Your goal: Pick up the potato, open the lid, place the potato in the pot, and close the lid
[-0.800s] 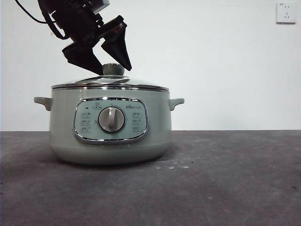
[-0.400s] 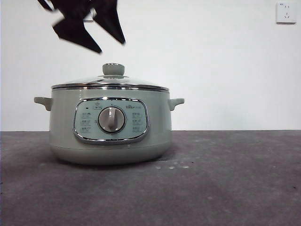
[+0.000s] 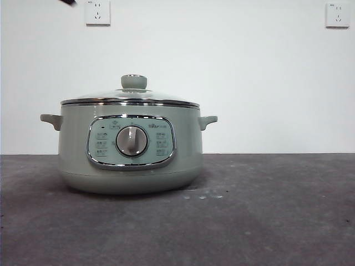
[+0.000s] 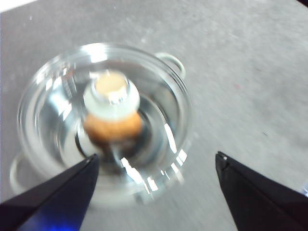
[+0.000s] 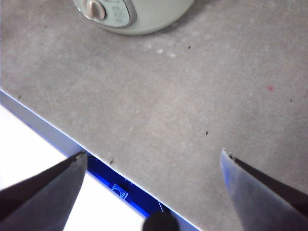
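Observation:
The pale green pot (image 3: 130, 166) stands on the grey table with the glass lid (image 3: 130, 98) seated on its rim. From above, the left wrist view shows the lid (image 4: 53, 115) and its knob (image 4: 111, 94), blurred. The orange-brown potato (image 4: 113, 127) lies inside the pot under the glass. My left gripper (image 4: 156, 155) hangs open high above the lid, holding nothing; in the front view only a black tip (image 3: 67, 2) shows at the top left corner. My right gripper (image 5: 153, 153) waits open over the table's front edge, well away from the pot (image 5: 144, 14).
Two wall sockets (image 3: 97, 12) (image 3: 337, 14) sit on the white wall behind. The table's front edge (image 5: 57, 137) runs below the right gripper. Bare grey tabletop (image 3: 266, 210) stretches to the right of the pot.
The gripper that stood around the lid's knob has risen up and to the left, almost out of the front view. The lid stays on the pot.

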`<state>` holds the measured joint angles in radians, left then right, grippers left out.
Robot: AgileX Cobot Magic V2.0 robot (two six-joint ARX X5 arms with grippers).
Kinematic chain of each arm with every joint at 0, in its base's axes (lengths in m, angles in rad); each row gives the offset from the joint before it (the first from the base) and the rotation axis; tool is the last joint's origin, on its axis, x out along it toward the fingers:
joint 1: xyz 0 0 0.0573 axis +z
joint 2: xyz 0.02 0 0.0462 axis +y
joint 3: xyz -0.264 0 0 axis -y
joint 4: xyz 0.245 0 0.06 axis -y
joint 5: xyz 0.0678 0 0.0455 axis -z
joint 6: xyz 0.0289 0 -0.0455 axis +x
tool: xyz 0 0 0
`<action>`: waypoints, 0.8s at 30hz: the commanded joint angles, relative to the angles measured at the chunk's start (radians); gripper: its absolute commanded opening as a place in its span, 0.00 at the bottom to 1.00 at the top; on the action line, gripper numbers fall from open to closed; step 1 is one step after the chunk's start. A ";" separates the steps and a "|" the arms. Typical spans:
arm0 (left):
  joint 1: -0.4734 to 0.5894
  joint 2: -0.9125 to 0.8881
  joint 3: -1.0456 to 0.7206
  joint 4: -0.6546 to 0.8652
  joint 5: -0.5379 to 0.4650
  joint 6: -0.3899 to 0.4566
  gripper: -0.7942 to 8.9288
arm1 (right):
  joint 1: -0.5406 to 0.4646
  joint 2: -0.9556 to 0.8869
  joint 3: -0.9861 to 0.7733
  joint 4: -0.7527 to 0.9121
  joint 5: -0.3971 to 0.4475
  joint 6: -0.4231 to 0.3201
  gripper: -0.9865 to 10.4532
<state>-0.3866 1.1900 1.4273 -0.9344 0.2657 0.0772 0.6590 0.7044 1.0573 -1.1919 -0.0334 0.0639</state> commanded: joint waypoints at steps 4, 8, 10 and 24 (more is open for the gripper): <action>0.002 -0.086 0.003 -0.103 0.004 -0.024 0.47 | 0.001 0.000 -0.011 0.025 0.001 0.004 0.48; 0.002 -0.117 0.003 -0.140 0.003 -0.024 0.21 | 0.001 0.000 -0.011 0.025 0.001 0.004 0.28; 0.002 -0.121 0.003 -0.150 0.003 -0.024 0.14 | 0.001 0.000 -0.011 0.026 0.001 0.004 0.15; 0.002 -0.121 0.003 -0.167 0.002 -0.022 0.08 | 0.001 0.000 -0.011 0.017 0.002 0.022 0.09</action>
<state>-0.3866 1.0691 1.4273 -1.1000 0.2653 0.0586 0.6590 0.7048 1.0573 -1.1801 -0.0334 0.0757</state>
